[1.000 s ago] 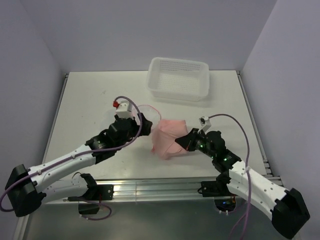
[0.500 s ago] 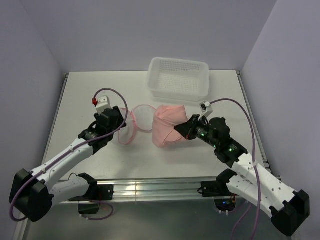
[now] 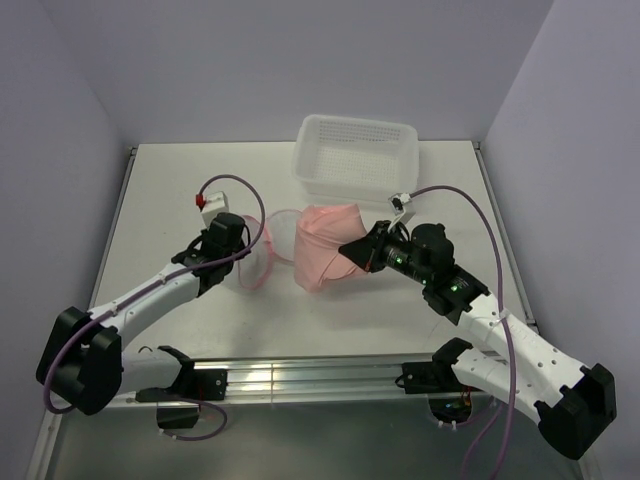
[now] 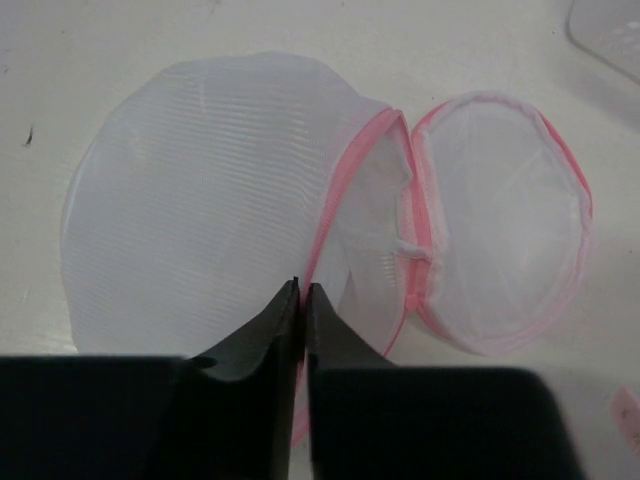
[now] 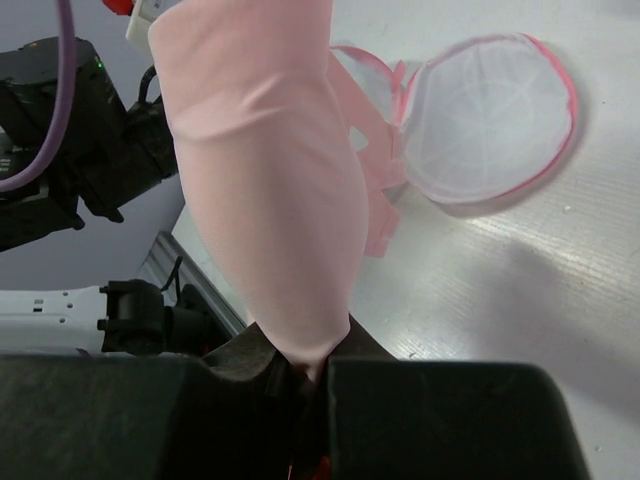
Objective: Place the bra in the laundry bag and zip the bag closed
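On the desk (image 3: 170,200), the bra (image 3: 325,250) has swung toward 9 o'clock, reaching the laundry bag (image 4: 220,210) lying open there. The right claw (image 5: 300,368) pinches the bra and the left claw (image 4: 301,292) closes on the bag's rim, so insertion looks close.

Top view: bra (image 3: 322,250) covers the right edge of the laundry bag (image 3: 280,236). You can't make out the left gripper (image 4: 301,292) tips there, too small and dark. Right wrist: bra's top runs off frame, right gripper (image 5: 300,370) tips buried in fabric. Left wrist: basket (image 4: 612,28) clipped at the corner.
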{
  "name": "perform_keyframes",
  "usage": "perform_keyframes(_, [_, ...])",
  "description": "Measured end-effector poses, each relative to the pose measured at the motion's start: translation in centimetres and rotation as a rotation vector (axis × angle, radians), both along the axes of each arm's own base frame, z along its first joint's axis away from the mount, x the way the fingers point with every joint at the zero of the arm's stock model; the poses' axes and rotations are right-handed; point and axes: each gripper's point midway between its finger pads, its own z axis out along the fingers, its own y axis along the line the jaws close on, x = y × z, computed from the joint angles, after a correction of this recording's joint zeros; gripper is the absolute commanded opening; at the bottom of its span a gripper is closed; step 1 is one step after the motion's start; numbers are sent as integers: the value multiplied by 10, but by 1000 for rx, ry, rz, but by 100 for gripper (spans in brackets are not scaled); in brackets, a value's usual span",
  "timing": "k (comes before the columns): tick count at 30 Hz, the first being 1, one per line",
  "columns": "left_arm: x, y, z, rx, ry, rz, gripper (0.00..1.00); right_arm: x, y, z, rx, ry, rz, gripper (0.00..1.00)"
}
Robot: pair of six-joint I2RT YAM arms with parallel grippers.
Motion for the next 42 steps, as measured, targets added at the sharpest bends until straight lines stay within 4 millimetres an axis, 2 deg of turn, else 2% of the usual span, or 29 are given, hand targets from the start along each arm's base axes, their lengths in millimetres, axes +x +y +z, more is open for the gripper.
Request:
perform_keyframes(2, [2, -5, -2, -14, 0, -14, 0, 0, 0, 1, 4, -3, 0, 0])
perform_keyframes(7, [6, -31, 6, -130, -33, -98, 0, 5, 4, 7, 29, -8, -6, 0])
perform_keyframes(10, [3, -53, 20, -235, -67, -160, 0, 8, 6, 16, 42, -17, -8, 0])
perform_keyframes(13, [-6, -76, 44, -360, -124, -230, 0, 11, 8, 36, 70, -53, -8, 0])
perform_keyframes(16, [-17, -85, 63, -466, -173, -266, 0, 14, 10, 53, 102, -93, -11, 0])
perform_keyframes(19, [-25, -88, 65, -540, -193, -278, 0, 19, 14, 57, 119, -106, -11, 0])
perform_keyframes(22, [-34, -88, 46, -577, -170, -279, 0, 30, 21, 44, 105, -82, -13, 0])
perform_keyframes(25, [-44, -86, 23, -588, -126, -273, 0, 40, 27, 23, 69, -40, -16, 0])
perform_keyframes(27, [-46, -85, 17, -590, -116, -270, 0, 44, 33, 9, 49, -10, -5, 0])
perform_keyframes(30, [-46, -85, 17, -597, -126, -269, 0, 46, 44, -9, 32, 18, 17, 0])
perform_keyframes(37, [-44, -84, 21, -600, -143, -269, 0, 36, 66, -51, 4, 94, 78, 0])
perform_keyframes(42, [-44, -80, 28, -595, -168, -264, 0, 32, 73, -79, -20, 148, 78, 0])
